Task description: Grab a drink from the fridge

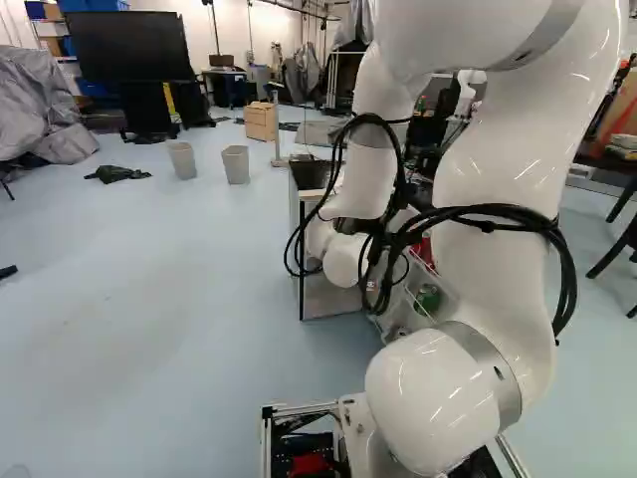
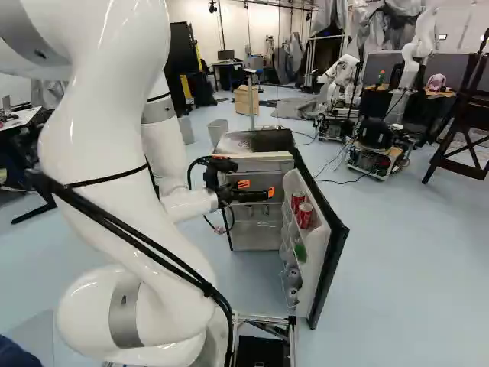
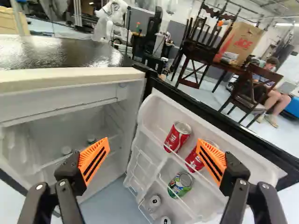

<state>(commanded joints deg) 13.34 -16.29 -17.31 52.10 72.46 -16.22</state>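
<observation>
In the left base view, a large black screen (image 1: 129, 45) stands between ten and eleven o'clock, with crumpled grey sheeting (image 1: 40, 110) at ten. Two grey bins (image 1: 236, 164) stand near ten, a dark cloth (image 1: 117, 174) at their nine. A wooden drawer unit (image 1: 261, 121) stands at eleven. The right base view has another robot (image 2: 344, 73) between one and two. In the wrist view, a cardboard box (image 3: 240, 42) rests on a dark table (image 3: 224, 66).

Black-topped, white-lined boxy fridge (image 3: 56, 51)
Red-and-white cylindrical metal cans (image 3: 177, 136); green can (image 3: 180, 184); black end effector (image 2: 258, 189), striped orange pads (image 3: 95, 156).
</observation>
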